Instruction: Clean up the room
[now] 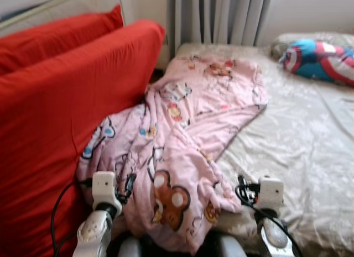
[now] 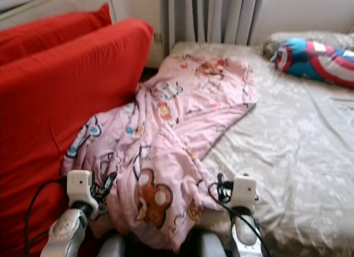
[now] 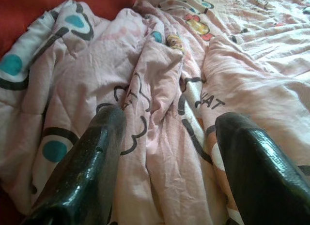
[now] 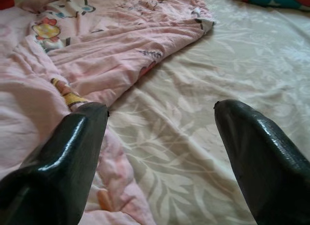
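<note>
- The crumpled pink cartoon-print quilt (image 1: pixel 182 152) runs lengthwise from the bed's (image 1: pixel 310 152) near edge toward its far edge.
- Left pincer (image 3: pixel 167 152), fingers apart, hangs directly over it, nearer.
- Right pincer (image 4: pixel 160 138), fingers apart, straddles its edge.

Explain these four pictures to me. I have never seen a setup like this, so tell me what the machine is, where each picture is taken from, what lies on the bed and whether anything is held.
This is a humanoid robot with two silver arms, each ending in a gripper of two black fingers. The two wide pictures come from cameras on its head, looking down at a bed. The other two come from cameras on its wrists, looking along each gripper's fingers.

On the beige sheet lies a crumpled pink blanket with cartoon prints, its near end hanging over the bed's edge. A bright shield-patterned pillow lies at the far right. Large red cushions stand along the left.

The left gripper is open, pointed at the blanket's folds. The right gripper is open too, aimed where blanket meets sheet. Nothing is held.
</note>
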Robot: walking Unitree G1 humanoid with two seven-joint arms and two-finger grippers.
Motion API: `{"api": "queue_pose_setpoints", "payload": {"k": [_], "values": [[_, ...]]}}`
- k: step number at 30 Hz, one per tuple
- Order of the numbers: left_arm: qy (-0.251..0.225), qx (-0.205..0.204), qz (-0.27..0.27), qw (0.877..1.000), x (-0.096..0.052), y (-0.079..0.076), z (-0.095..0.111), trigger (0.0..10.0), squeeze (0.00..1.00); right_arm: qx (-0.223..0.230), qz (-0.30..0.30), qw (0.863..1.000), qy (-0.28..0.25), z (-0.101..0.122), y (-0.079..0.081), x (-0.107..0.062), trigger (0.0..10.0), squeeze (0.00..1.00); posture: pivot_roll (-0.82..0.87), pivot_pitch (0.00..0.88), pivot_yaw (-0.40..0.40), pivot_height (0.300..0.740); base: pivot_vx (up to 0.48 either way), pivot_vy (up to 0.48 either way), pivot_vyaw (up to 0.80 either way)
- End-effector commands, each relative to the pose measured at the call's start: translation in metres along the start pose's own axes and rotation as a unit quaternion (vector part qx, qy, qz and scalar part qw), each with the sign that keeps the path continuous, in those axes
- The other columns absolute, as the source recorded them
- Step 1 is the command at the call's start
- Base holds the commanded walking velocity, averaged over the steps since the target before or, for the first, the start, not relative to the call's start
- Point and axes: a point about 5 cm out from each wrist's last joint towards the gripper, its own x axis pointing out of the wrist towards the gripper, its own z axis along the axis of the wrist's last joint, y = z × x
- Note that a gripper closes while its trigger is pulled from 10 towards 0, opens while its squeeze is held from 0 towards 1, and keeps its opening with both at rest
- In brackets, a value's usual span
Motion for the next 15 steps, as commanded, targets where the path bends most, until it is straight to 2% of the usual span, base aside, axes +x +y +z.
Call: {"api": "queue_pose_setpoints", "payload": {"k": [1, 11, 13, 15], "values": [[0.004, 0.003, -0.001, 1.0, 0.0001, 0.0011, 0.001, 10.0, 0.0, -0.001, 0.005, 1.0, 0.002, 0.0001, 0.0025, 0.0005, 10.0, 0.0, -0.08, 0.038, 0.0, 0.598, 0.0, 0.0, 0.0], [0.005, 0.006, -0.004, 1.0, 0.0006, 0.0003, 0.0014, 10.0, 0.0, -0.001, 0.029, 0.999, 0.02, -0.0049, 0.0087, 0.0017, 10.0, 0.0, -0.08, 0.039, 0.002, 0.598, 0.0, 0.0, 0.0], [0.005, 0.007, -0.005, 1.0, 0.0005, 0.0004, 0.0014, 10.0, 0.0, -0.005, 0.026, 0.999, 0.038, -0.0074, 0.0089, 0.0037, 10.0, 0.0, -0.08, 0.039, 0.002, 0.598, 0.0, 0.0, 0.0], [0.006, 0.007, -0.005, 1.0, 0.0004, 0.0005, 0.0014, 10.0, 0.0, -0.003, 0.029, 0.999, 0.031, -0.0057, 0.0095, 0.0038, 10.0, 0.0, -0.08, 0.039, 0.003, 0.588, 0.0, 0.0, 0.0]]}}
